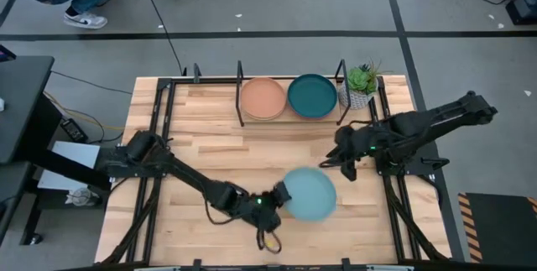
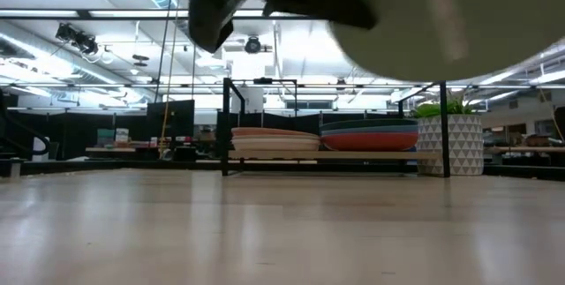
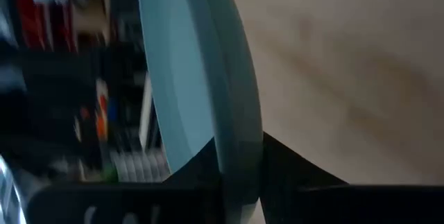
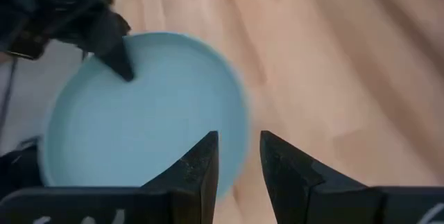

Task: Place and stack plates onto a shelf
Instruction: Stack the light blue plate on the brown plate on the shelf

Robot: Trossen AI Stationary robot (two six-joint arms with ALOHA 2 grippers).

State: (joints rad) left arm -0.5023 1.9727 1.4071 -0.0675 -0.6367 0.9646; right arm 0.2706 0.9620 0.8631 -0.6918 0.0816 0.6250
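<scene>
The left gripper (image 1: 281, 197) was clamped on the rim of the light aqua plate (image 1: 310, 194), holding it in the air above the near middle of the table (image 1: 210, 137). The left wrist view showed that rim (image 3: 232, 99) pinched between its fingers, probably an edge hold so the plate could be slid flat onto a pile.

At the far edge stood the shelf (image 1: 240, 95). On its left sat a terracotta-topped stack (image 1: 263, 98), on its right a dark teal-topped stack (image 1: 312, 96), and beyond those a small plant (image 1: 362, 85). From table height both stacks (image 2: 275, 140) looked several plates deep, so most of the job seemed done.

The right gripper (image 1: 347, 170) hung just right of the carried plate, apart from it. Its fingers (image 4: 201, 165) stood a little apart and held nothing; it looked ready to receive or steady the plate (image 4: 149, 113).
</scene>
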